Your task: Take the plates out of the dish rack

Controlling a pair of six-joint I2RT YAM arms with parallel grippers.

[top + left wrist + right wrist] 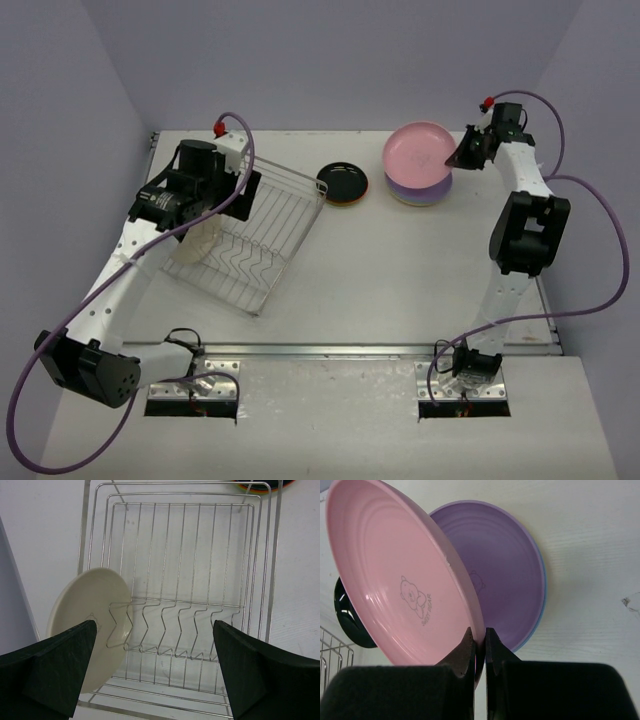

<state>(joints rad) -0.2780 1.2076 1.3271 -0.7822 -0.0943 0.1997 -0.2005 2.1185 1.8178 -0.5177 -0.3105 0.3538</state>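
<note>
- Right gripper (pixel 480 635) pinches tilted pink plate (pixel 405 580) above lavender plate (pixel 505 580); early release risks sliding.
- Left gripper (pixel 154 630) wide over dish rack (pixel 270 580); 1 cream plate (pixel 85 610) may snag lifting out.

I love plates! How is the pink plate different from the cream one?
The pink plate is pinched by the right end effector; the cream plate is ungripped. The pink plate tilts over the lavender plate; the cream plate leans in the dish rack. Both are round.
</note>
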